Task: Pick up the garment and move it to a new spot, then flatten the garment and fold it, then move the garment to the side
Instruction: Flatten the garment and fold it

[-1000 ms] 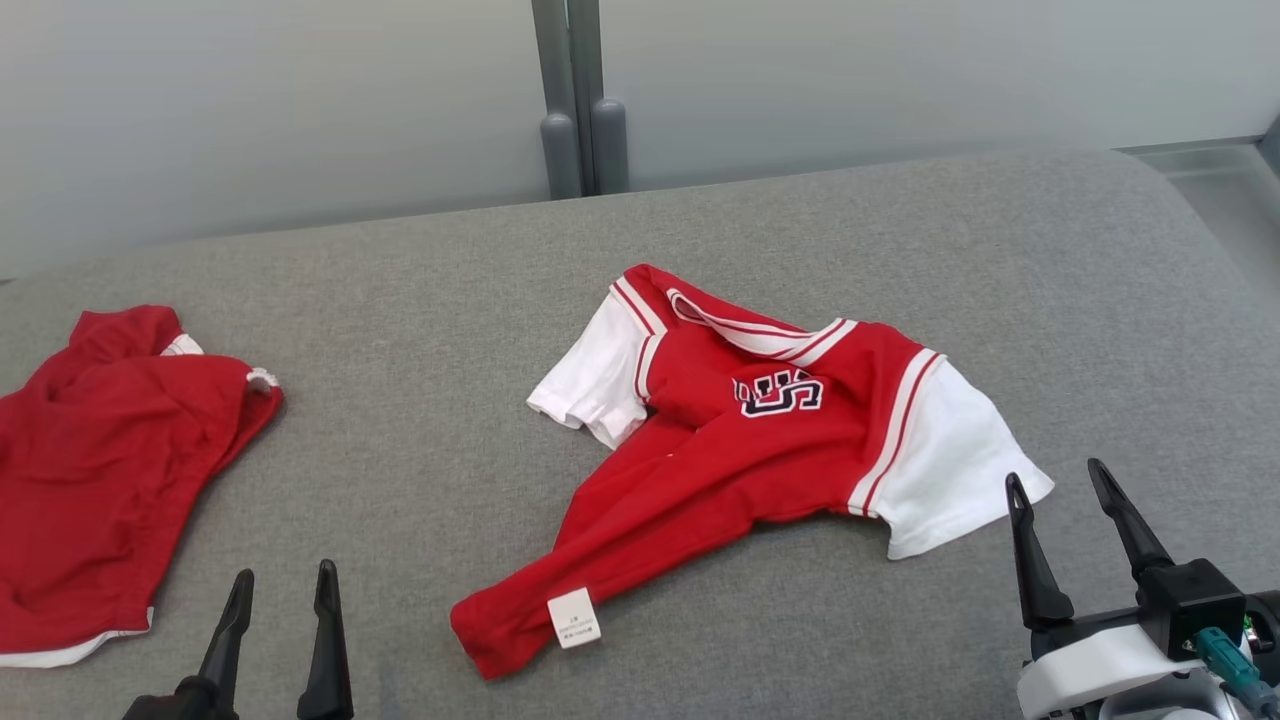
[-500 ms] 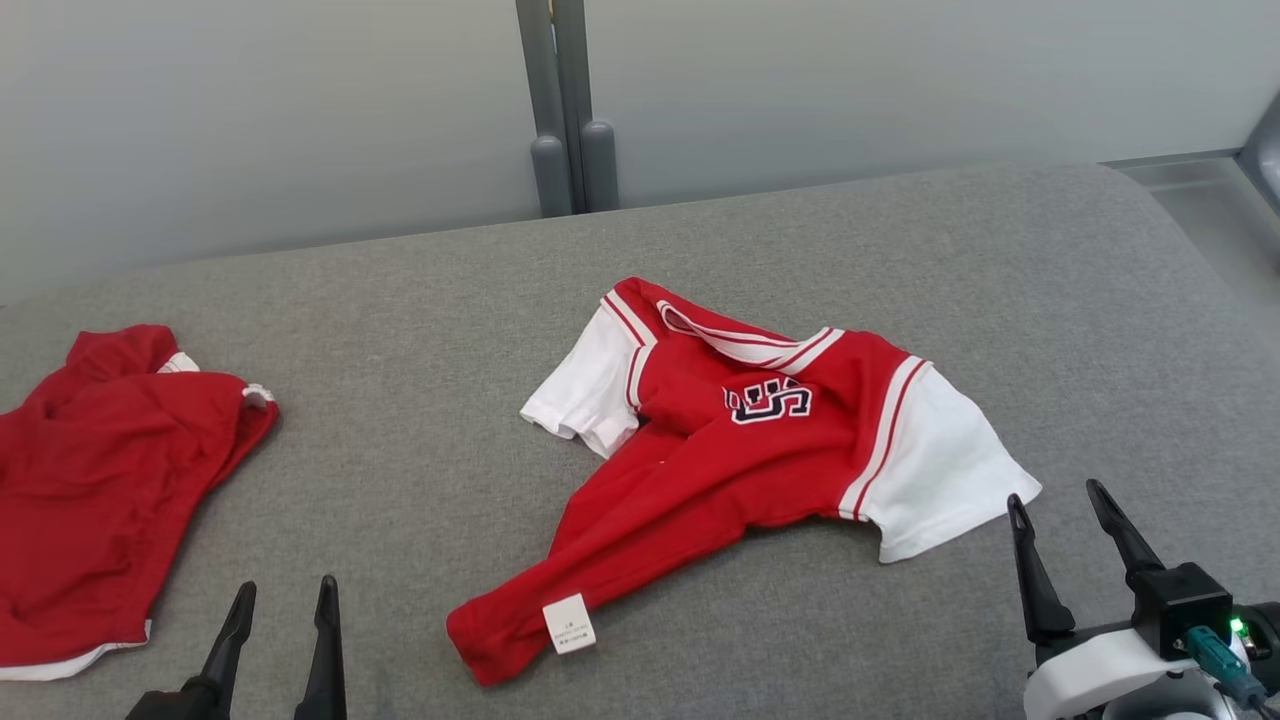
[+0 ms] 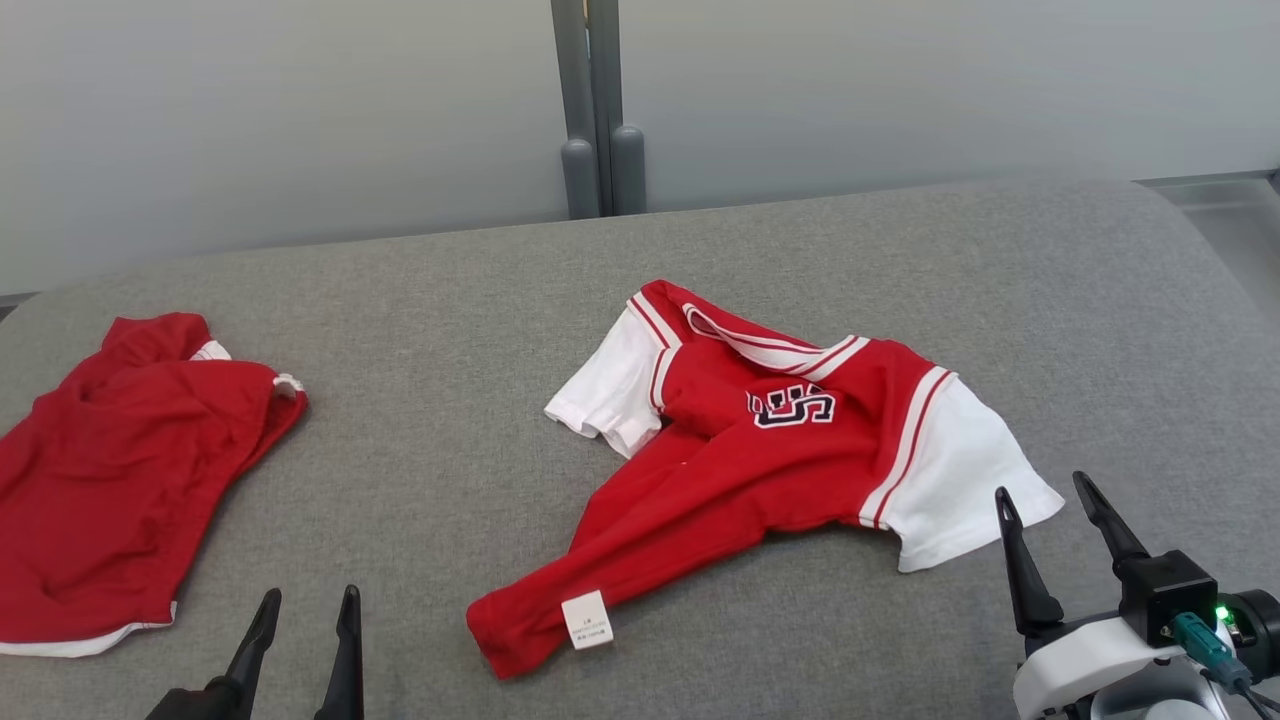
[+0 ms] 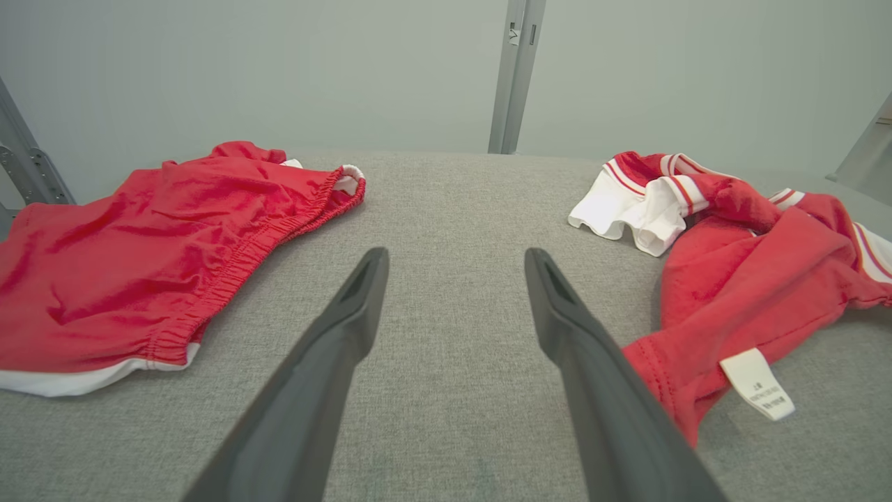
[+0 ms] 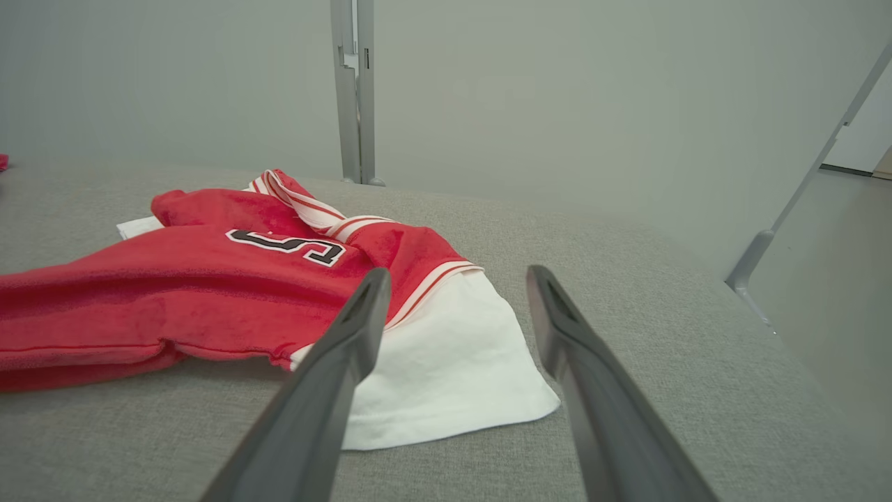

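Pick-up not yet started. Left gripper [image 3: 310, 595] and right gripper [image 3: 1041, 488] are spread and empty. Next: right gripper pinches the white sleeve [image 3: 960, 470] of the shirt [image 3: 760, 450], just beside it.

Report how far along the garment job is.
Done: nothing visibly; the red shirt with white sleeves lies twisted on the grey fabric surface. In hand: nothing; the left fingers and right fingers stand open and empty. Left: pick up, move, flatten, fold, set aside.

The red jersey [image 3: 740, 470] carries dark, white-edged chest lettering [image 3: 795, 405]. A fold hides part of it: an "S" is clear, and it possibly reads "US". The white tag [image 3: 586, 620] at its near left end bears print too small to read.
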You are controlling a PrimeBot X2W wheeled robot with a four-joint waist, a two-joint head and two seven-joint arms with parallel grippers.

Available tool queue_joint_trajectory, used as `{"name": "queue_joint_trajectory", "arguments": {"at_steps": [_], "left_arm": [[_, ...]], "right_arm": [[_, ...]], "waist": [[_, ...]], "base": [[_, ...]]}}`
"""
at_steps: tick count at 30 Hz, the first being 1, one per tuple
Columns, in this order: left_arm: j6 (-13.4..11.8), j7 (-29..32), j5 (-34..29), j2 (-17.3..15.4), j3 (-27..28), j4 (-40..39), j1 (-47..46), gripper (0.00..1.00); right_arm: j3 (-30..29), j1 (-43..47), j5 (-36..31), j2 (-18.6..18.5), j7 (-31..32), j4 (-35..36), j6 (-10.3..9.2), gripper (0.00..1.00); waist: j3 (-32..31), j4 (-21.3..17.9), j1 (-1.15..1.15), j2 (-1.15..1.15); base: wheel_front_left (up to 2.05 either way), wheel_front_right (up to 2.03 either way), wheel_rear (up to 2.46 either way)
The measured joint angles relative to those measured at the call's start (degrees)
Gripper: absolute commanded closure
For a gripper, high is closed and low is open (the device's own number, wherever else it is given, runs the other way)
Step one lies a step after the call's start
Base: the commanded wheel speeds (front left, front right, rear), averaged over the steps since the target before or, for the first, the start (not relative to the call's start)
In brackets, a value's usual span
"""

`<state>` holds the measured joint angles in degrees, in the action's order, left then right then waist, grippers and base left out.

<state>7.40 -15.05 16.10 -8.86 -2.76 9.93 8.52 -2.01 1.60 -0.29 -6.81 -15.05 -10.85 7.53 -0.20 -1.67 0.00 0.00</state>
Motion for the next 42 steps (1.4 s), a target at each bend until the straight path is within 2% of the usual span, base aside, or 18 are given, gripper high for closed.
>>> {"name": "queue_joint_trajectory", "arguments": {"at_steps": [15,19,29,35,42], "left_arm": [[0.0,0.21,1.56,-0.27,-2.1,2.05,0.09,0.0],[0.0,6.7,4.48,-0.79,-3.77,1.37,-0.04,0.0],[-0.86,28.21,13.35,-0.23,-5.78,-11.72,1.48,0.0],[-0.85,32.71,15.74,-0.8,-7.3,-15.6,2.01,0.0],[-0.54,35.08,16.57,-1.81,-9.98,-16.96,1.85,0.0]], "right_arm": [[1.83,-0.75,0.2,-0.35,0.0,0.4,0.0,0.0],[1.91,-2.36,-0.37,-3.2,1.79,-2.87,0.0,0.0],[6.43,-12.85,3.01,-14.19,24.18,-2.04,0.0,0.0],[9.42,-14.56,6.91,-17.5,29.71,-4.59,0.0,0.0],[12.3,-17.14,8.92,-18.15,30.07,-9.53,0.0,0.0]], "waist": [[-0.14,0.28,0.0,0.0],[0.12,0.19,0.0,0.0],[4.54,-0.11,0.0,0.0],[7.93,0.14,0.0,0.0],[10.47,0.45,0.0,0.0]], "base": [[0.0,0.0,0.0],[0.0,0.0,0.0],[0.0,0.0,0.0],[0.0,0.0,0.0],[0.0,0.0,0.0]]}}
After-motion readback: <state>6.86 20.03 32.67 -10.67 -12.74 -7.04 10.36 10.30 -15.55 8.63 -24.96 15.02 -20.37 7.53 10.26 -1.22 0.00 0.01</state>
